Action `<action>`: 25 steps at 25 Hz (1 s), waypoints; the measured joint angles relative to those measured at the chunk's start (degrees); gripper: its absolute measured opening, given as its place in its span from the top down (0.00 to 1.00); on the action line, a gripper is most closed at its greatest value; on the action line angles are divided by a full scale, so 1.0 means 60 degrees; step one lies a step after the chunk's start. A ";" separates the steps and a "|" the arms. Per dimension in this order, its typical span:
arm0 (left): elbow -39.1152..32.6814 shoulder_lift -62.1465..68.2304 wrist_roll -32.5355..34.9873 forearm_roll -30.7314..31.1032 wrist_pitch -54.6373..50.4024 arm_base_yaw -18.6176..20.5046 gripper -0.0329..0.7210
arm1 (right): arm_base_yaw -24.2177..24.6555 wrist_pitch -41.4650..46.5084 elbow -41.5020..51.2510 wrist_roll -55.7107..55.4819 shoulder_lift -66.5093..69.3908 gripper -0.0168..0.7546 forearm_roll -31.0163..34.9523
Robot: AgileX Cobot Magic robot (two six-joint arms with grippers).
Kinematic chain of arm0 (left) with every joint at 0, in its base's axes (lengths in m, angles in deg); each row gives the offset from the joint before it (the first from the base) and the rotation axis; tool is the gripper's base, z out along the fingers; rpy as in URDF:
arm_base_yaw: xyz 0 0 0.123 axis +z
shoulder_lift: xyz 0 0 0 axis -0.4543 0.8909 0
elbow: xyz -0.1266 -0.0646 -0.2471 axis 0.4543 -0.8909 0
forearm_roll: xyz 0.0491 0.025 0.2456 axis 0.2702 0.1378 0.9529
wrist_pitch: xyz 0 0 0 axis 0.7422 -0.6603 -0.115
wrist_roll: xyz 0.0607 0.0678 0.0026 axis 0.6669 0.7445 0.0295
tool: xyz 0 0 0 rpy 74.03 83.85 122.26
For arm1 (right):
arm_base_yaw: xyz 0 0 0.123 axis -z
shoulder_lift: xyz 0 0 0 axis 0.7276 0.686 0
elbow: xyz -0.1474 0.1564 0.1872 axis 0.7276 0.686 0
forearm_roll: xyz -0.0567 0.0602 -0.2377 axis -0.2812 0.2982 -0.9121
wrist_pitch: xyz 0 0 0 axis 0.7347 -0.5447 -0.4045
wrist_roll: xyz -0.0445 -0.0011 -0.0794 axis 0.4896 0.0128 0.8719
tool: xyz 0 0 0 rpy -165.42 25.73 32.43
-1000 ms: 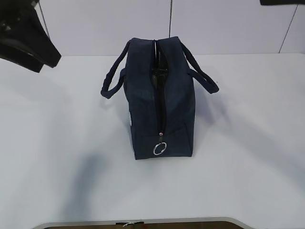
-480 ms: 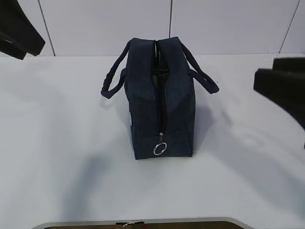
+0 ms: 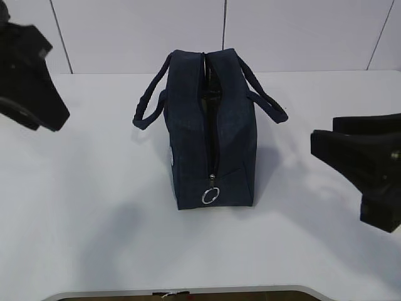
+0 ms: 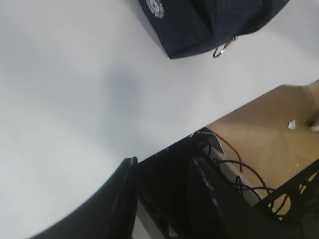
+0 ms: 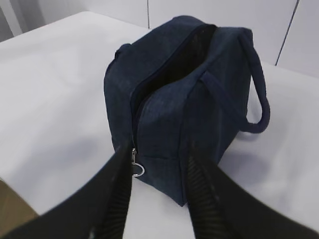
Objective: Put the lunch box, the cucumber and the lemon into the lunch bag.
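Navy fabric marks the reference landmark: the lunch bag (image 3: 210, 128) stands upright at the middle of the white surface (image 3: 88, 188), one short end toward the exterior camera. Its top zipper is open along most of its length, with the silver ring pull (image 3: 210, 195) hanging at the near end and one loop handle drooping to each side. The lunch box, the cucumber and the lemon appear in no view; the dark slit of the bag does not show whether anything lies inside. The left pincer (image 4: 162, 172) hovers well to the left of the bag, out over the near edge of the surface; its jaws stand partly apart and hold nothing. The right pincer (image 5: 154, 172) hovers to the right of the bag and near its zipper-pull end; its jaws also stand partly apart and hold nothing. Judgement: since no item is visible, the loading step cannot be confirmed, and the arms appear to be between actions. If items remain, the next move calls for locating one and widening the bag mouth, since the opening looks narrow for a flat box.
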 joint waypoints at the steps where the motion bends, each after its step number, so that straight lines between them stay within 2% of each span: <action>1: -0.0170 0.0001 0.0000 0.0004 0.0000 -0.0090 0.63 | 0.0000 -0.0021 0.0000 -0.0048 0.0105 0.59 0.0015; 4: -0.0447 -0.0051 0.0000 0.0021 0.0000 -0.0225 0.63 | 0.0000 -0.0637 0.0217 -0.0129 0.0444 0.59 -0.0106; 13: -0.0488 -0.0611 -0.0071 -0.0187 0.0000 -0.0244 0.64 | 0.0000 -0.4903 0.2253 -0.0923 0.1530 0.59 -0.1300; 19: -0.0488 -0.0681 -0.0317 -0.0266 0.0000 -0.0244 0.64 | 0.0000 -0.6251 0.2428 -0.1803 0.2862 0.59 -0.1529; 25: -0.0488 -0.0704 -0.0371 -0.0401 0.0000 -0.0244 0.64 | 0.0000 -0.7797 0.2428 -0.2210 0.4638 0.59 -0.1261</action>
